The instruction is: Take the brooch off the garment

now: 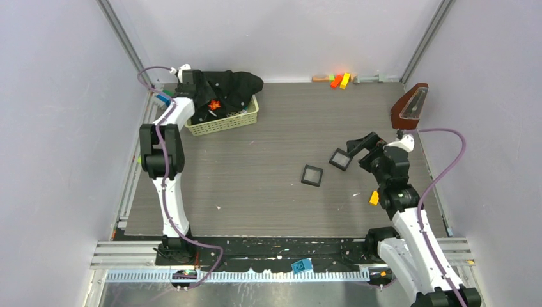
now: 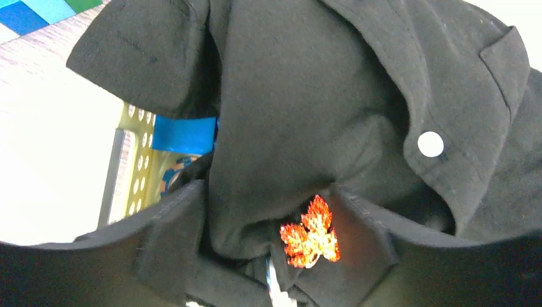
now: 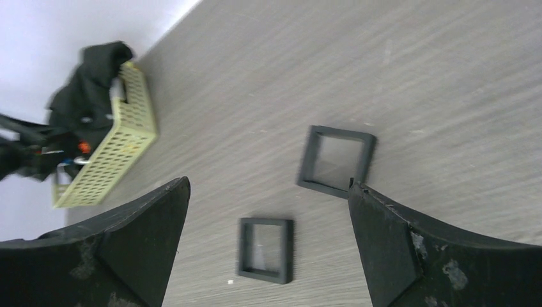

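Note:
The black garment (image 1: 233, 86) lies heaped in a pale yellow-green basket (image 1: 233, 121) at the back left. The brooch (image 1: 215, 104), a tiny orange-red leaf, is pinned on its near side. My left gripper (image 1: 203, 96) reaches into the basket. In the left wrist view its fingers (image 2: 383, 236) stand open on either side of a fold of the garment (image 2: 307, 96). The brooch (image 2: 310, 233) sits between them, close to the right finger, with a white button (image 2: 430, 144) up right. My right gripper (image 1: 358, 146) is open and empty (image 3: 268, 192), above the table at the right.
Two small square black frames (image 1: 312, 175) (image 1: 340, 159) lie on the table near my right gripper, also in the right wrist view (image 3: 266, 249) (image 3: 337, 160). Orange and yellow toy blocks (image 1: 339, 80) sit at the back wall. A brown wedge-shaped object (image 1: 409, 105) stands at the right edge.

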Motion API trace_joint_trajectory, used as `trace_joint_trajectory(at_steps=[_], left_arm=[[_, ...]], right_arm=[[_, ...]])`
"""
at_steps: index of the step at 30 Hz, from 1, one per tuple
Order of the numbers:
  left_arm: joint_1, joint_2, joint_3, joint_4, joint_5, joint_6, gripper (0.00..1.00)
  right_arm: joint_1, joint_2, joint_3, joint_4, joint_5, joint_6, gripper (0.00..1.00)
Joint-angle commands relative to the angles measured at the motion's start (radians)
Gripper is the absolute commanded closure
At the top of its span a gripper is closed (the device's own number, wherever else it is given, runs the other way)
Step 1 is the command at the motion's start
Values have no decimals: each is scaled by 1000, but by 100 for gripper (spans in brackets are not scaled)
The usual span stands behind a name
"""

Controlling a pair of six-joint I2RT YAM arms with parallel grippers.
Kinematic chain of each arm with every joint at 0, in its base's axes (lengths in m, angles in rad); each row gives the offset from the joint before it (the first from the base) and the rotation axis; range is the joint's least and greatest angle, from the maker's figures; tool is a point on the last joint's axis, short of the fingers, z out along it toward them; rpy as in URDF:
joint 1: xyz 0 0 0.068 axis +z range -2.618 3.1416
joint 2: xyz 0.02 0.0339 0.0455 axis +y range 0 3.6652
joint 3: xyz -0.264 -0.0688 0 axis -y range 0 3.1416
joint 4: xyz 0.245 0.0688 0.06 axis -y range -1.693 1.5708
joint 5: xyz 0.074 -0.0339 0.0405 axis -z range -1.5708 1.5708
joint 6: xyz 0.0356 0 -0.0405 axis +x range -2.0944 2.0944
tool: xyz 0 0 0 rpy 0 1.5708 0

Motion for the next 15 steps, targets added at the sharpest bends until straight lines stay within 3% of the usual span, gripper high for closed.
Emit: trace_joint_trajectory(at_steps=[1, 5, 7, 15], left_arm=[[19, 25, 45, 94, 41, -4, 35], [20, 18, 33, 115, 51, 8, 83], [20, 2, 17, 128, 44, 12, 99], [13, -122, -29, 142, 41, 25, 100]], right_arm=[[0, -33, 167, -100, -112, 39, 0], [-1, -75, 234, -164, -101, 19, 0], [-1, -95, 237, -169, -80, 9, 0], [-1, -86, 241, -192, -41, -6, 0]])
